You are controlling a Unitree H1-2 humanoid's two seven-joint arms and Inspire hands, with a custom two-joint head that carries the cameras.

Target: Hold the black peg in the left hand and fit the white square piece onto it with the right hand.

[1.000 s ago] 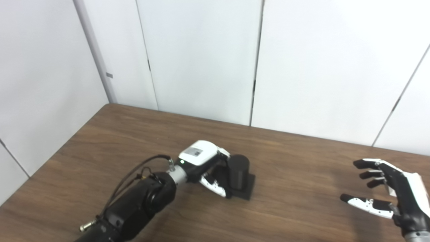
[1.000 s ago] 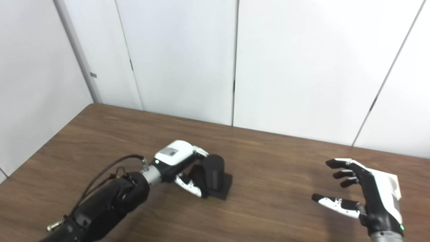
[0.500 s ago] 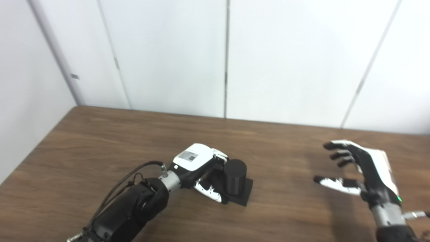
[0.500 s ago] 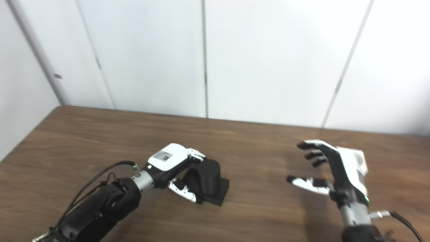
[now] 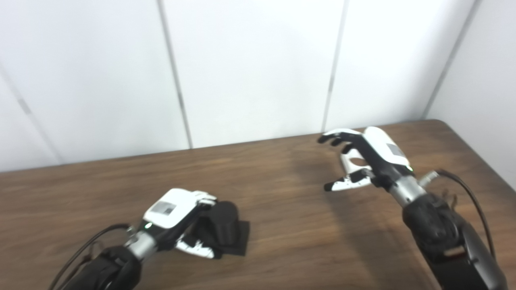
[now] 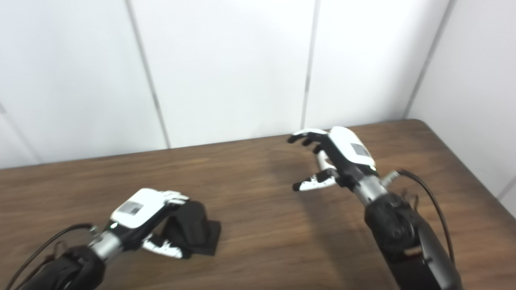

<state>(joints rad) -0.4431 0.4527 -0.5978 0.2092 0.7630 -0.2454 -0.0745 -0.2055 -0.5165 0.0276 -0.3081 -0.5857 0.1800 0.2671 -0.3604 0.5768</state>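
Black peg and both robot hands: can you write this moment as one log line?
left hand: shut on black peg, peg on table | right hand: open, holding nothing, above table | white square piece: partly in view, under right hand

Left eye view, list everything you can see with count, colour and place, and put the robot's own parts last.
black peg: one, black, upright on its square base, table's near left, inside the left hand's grasp
white piece: one, white, partly hidden under the right hand; shape unclear
table: one, dark brown wood, fills the lower picture
wall panels: white, behind the table
left hand: one, white and black, closed on the peg
right hand: one, white and black, fingers spread, far right
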